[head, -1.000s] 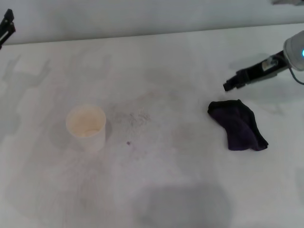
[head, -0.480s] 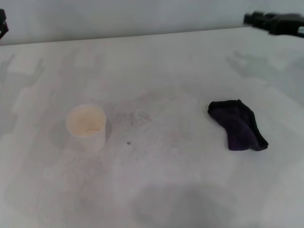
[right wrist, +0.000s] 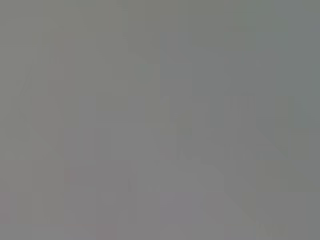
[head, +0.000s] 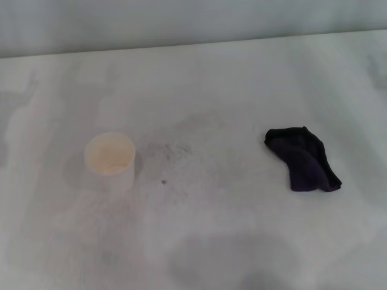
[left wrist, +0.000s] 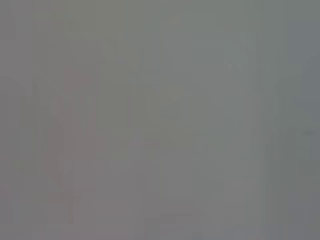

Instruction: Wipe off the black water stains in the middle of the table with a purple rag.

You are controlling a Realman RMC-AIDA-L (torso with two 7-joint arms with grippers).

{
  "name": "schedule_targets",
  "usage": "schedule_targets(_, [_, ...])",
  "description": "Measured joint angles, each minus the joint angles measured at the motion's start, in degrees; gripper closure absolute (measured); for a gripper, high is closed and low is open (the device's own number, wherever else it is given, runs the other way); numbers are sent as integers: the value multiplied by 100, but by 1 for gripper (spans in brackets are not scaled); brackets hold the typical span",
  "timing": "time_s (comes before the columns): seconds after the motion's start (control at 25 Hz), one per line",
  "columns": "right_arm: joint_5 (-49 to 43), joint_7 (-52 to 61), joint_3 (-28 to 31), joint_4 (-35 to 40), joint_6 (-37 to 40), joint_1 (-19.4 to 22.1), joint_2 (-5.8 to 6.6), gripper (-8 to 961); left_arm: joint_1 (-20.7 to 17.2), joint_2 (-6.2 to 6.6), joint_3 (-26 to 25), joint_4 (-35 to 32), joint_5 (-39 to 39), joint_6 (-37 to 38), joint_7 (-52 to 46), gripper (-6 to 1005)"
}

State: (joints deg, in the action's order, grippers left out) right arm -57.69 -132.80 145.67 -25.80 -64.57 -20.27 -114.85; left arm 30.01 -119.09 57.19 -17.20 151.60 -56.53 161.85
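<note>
Fingers of both arms lie outside every view; their state cannot be told, and both wrist views show only blank grey. Purple rag (head: 303, 159) lies crumpled on the white surface (head: 242, 78), right of centre, held by nothing. Faint dark specks (head: 172, 151) and a small dot mark the middle, just beside a pale cup (head: 110, 160). Judgement: the scene fits either wiping done, with residue remaining, or the rag awaiting pickup.

No text, label, brand, number or sign can be read anywhere. The cup (head: 110, 161) at centre left and the purple rag (head: 302, 158) at centre right are both unmarked.
</note>
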Motion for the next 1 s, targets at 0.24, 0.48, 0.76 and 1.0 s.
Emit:
schedule_targets(0.24, [606, -1584, -34, 290, 747, -134, 7, 554, 4, -28, 3, 257, 608, -344, -1, 112])
schedule_targets(0.48, [658, -2006, -1, 310, 1335, -292, 6, 448, 22, -27, 27, 385, 703, -314, -3, 111])
schedule_targets(0.76, [963, -2289, 10, 669, 655, -199, -31, 237, 70, -11, 32, 420, 689, -437, -3, 111])
schedule_targets(1.0, [1171, -2436, -25, 920, 538, -168, -34, 125, 7, 6, 40, 429, 652, -560, -1, 111])
